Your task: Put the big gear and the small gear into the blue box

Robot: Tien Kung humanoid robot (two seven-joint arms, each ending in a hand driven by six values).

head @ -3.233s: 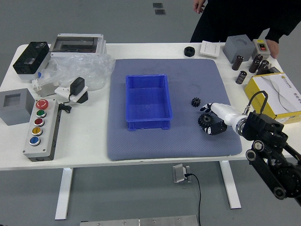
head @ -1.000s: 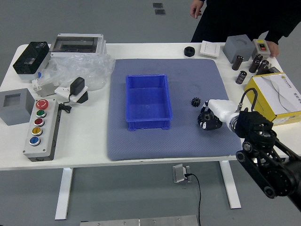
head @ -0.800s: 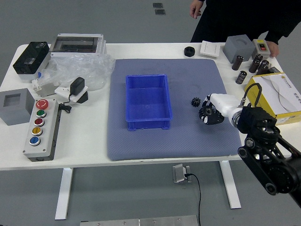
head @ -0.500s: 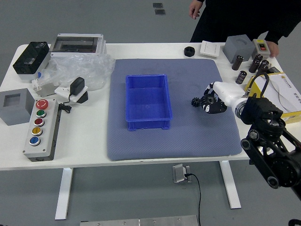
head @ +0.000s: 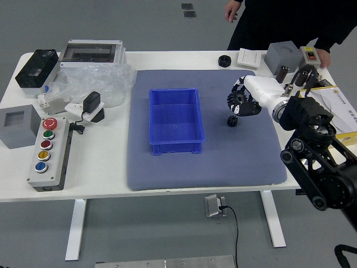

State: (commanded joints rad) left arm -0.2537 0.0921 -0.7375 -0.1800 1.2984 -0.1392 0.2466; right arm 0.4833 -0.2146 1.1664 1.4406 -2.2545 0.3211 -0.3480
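Holding the big gear [head: 238, 99] in the right robot hand [head: 263, 91], with curled dark fingers [head: 252, 107] narrowed around the rim and partly hiding it. Cannot make out every fingertip, black against black. Held over the blue-grey mat [head: 167, 176] on the white desk [head: 106, 145], outside the blue box [head: 177, 147] and to the right of it. Cannot tell the height above the mat from this angle.

Can see the small gear [head: 232, 121] on the mat, just nearer the camera than the big gear, between the blue box and the right arm. Too small and dark to count teeth.

Partly covered by the black forearm: the yellow box [head: 347, 138] at the right edge, also cut off by the frame. Half hidden behind the wrist and its cable: some of the dark cylinders [head: 281, 74].

Cut off at the top: a person in dark clothing [head: 279, 25], with one hand [head: 233, 10] hanging beyond the desk and the other [head: 323, 58] at the far right edge, partly hidden behind a small switch box [head: 309, 56].
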